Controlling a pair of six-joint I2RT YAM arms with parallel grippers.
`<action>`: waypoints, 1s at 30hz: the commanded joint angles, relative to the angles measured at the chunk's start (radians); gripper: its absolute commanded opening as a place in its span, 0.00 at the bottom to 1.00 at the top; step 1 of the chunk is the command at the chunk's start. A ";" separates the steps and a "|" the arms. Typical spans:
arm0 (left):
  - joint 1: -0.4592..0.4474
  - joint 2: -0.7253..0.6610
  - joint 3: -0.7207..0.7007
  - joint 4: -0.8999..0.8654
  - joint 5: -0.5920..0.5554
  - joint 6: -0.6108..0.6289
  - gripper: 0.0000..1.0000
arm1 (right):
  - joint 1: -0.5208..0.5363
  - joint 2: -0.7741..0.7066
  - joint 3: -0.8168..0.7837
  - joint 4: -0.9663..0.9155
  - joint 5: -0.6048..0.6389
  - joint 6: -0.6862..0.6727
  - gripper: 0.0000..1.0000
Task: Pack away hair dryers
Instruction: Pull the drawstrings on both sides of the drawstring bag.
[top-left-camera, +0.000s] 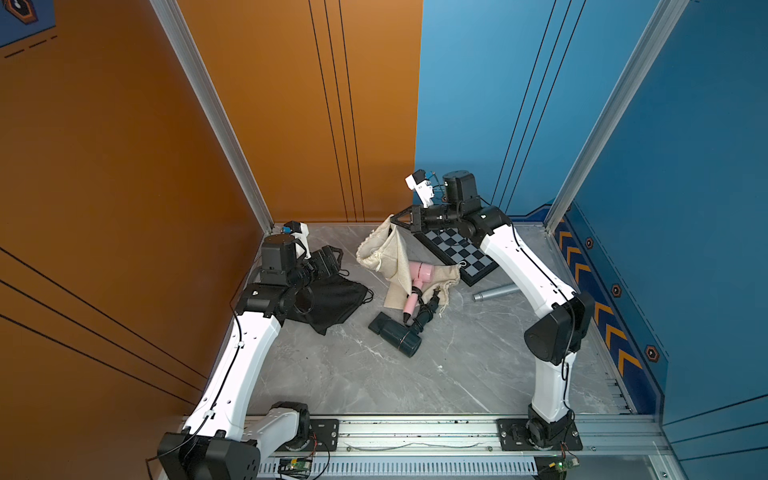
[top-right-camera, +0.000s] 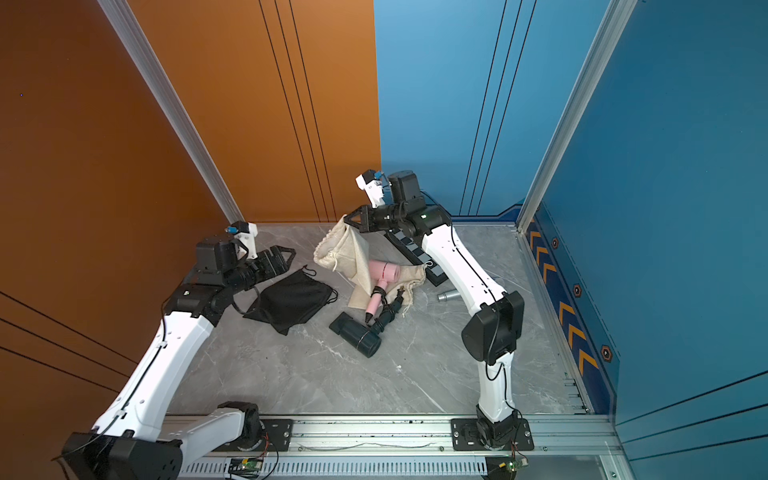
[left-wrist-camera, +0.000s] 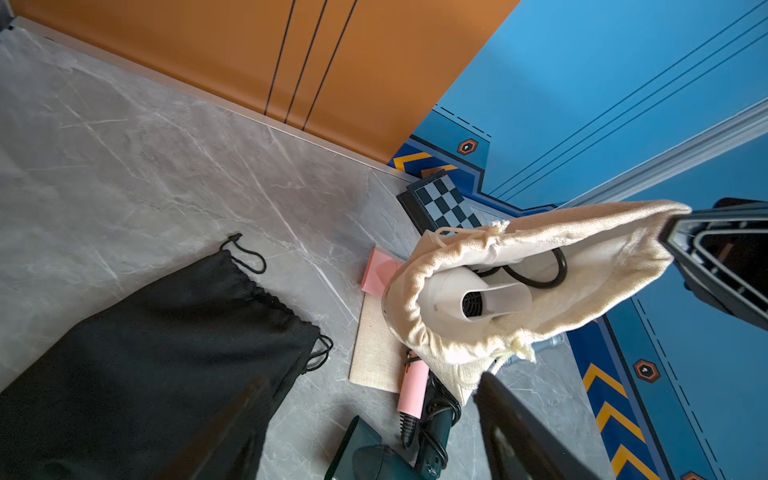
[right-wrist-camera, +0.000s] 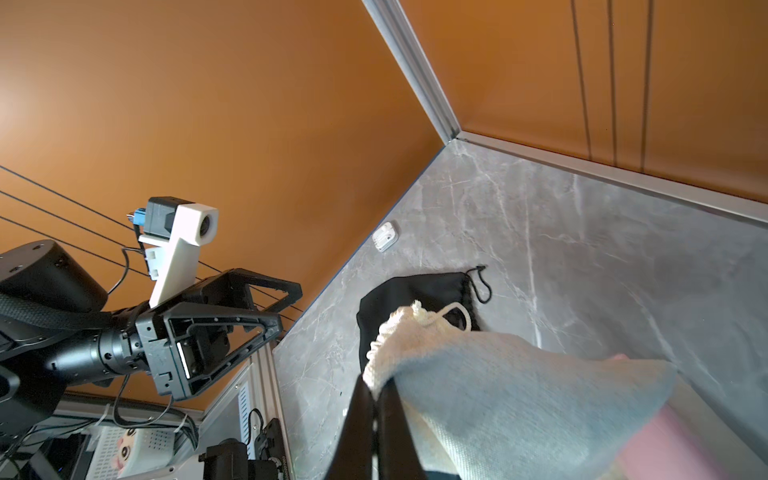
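My right gripper (top-left-camera: 392, 222) (right-wrist-camera: 376, 388) is shut on the rim of a cream drawstring bag (top-left-camera: 382, 249) (left-wrist-camera: 540, 249) and holds it lifted with its mouth open. Inside it the left wrist view shows the white hair dryer (left-wrist-camera: 457, 295) and its black cord. The pink dryer (top-left-camera: 422, 272) (top-right-camera: 384, 270) lies on a second, flat cream bag (top-left-camera: 440, 278). In front of it, the dark teal dryer (top-left-camera: 399, 334) (top-right-camera: 359, 336) rests on the table. My left gripper (top-left-camera: 328, 259) (right-wrist-camera: 289, 305) hovers open and empty over the black bag (top-left-camera: 332, 299) at the left.
A chessboard (top-left-camera: 457, 249) lies at the back right under my right arm. A silver-grey microphone (top-left-camera: 492, 293) lies beside it. A small white object (right-wrist-camera: 384, 237) sits against the orange left wall. Walls close the back and both sides.
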 joint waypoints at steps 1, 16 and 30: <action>0.019 -0.015 -0.019 -0.015 0.017 -0.007 0.79 | 0.006 0.056 0.106 0.021 -0.130 -0.005 0.00; 0.039 0.020 -0.031 -0.014 0.045 -0.001 0.79 | -0.011 0.234 0.206 -0.019 -0.291 -0.217 0.00; 0.039 0.145 -0.011 0.014 0.033 -0.054 0.78 | 0.121 0.078 -0.080 -0.110 0.242 -0.547 0.00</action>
